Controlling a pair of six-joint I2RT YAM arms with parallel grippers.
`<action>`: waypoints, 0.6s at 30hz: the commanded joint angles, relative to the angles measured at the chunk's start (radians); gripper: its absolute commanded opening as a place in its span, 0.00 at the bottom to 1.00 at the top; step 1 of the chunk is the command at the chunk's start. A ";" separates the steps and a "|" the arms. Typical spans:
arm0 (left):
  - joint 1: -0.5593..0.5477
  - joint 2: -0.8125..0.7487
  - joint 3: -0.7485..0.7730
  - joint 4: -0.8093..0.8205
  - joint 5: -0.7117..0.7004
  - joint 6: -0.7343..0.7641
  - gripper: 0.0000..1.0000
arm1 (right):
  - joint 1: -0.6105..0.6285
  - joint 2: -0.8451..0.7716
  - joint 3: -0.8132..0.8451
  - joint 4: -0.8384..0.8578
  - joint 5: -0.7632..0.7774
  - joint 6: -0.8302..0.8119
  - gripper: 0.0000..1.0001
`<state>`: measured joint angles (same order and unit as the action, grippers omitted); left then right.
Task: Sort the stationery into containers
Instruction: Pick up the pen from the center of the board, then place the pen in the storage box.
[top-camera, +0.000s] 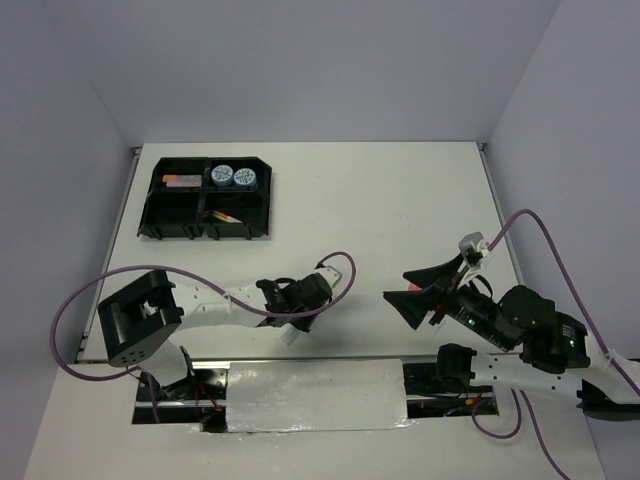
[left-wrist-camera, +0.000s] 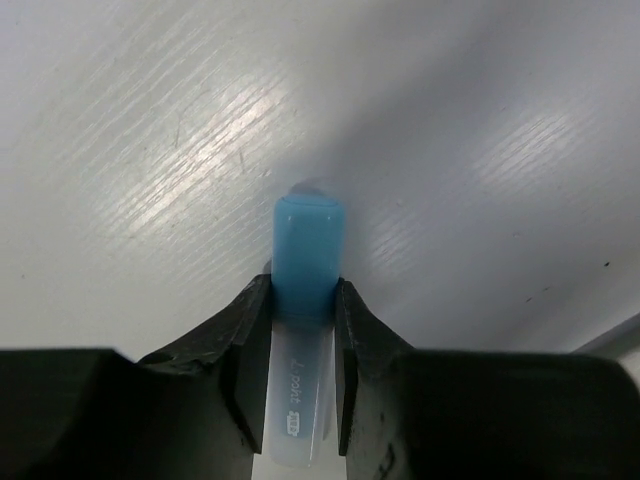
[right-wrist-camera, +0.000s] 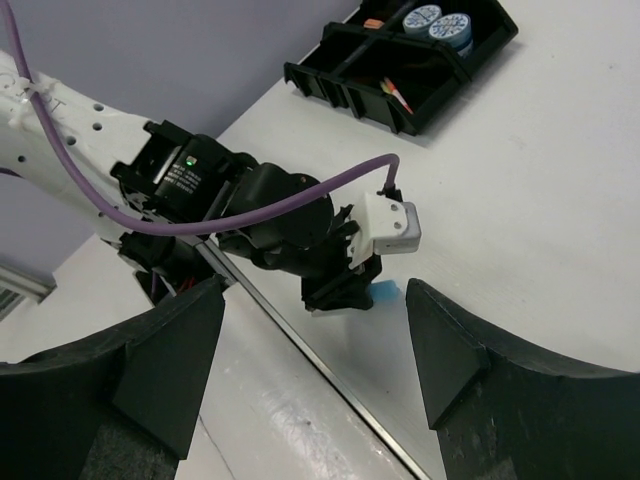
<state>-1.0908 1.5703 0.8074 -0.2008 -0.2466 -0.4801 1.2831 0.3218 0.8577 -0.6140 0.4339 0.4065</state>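
Right up close, the left claw (left-wrist-camera: 302, 290) is clamped on the blue highlighter (left-wrist-camera: 305, 250). Its two black fingers (left-wrist-camera: 245, 330) press against either side, just where the blue cap meets the pale, see-through barrel with small print on it. The cap pokes out past the fingertips toward the white table (left-wrist-camera: 480, 150), and a soft shadow lies around its end. I cannot tell whether the tip touches the surface or sits just off it.

From the right arm's side, only a sliver of blue shows under the left claw, close to the table's near edge and beside the strip of silver tape (top-camera: 315, 397) there. A purple cable (right-wrist-camera: 260, 215) loops over the left wrist to a small white box (right-wrist-camera: 392, 222).

The right claw (right-wrist-camera: 316, 288) hangs with its jaws spread wide and nothing between them. It points across at the left arm and stands well apart from it.

Far off on the left side of the table sits the black tray (top-camera: 170, 215), well away from both claws. Two blue-white tape rolls (top-camera: 233, 177) lie side by side in its far right compartment. An orange and pink highlighter (top-camera: 180, 181) lies in the far left one, and thin pens (top-camera: 227, 216) lie in the near right one.
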 joint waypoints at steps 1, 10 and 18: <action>-0.003 -0.015 0.051 -0.123 -0.043 -0.037 0.00 | 0.007 -0.020 -0.003 0.040 0.017 -0.001 0.81; 0.389 -0.104 0.429 -0.235 -0.129 -0.172 0.00 | 0.005 0.003 -0.029 0.069 0.028 0.005 0.81; 0.926 -0.132 0.411 0.045 -0.172 -0.627 0.00 | 0.005 0.066 -0.063 0.137 0.016 0.002 0.81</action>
<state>-0.2375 1.4487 1.2911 -0.2821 -0.3996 -0.8772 1.2831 0.3542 0.8127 -0.5491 0.4549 0.4110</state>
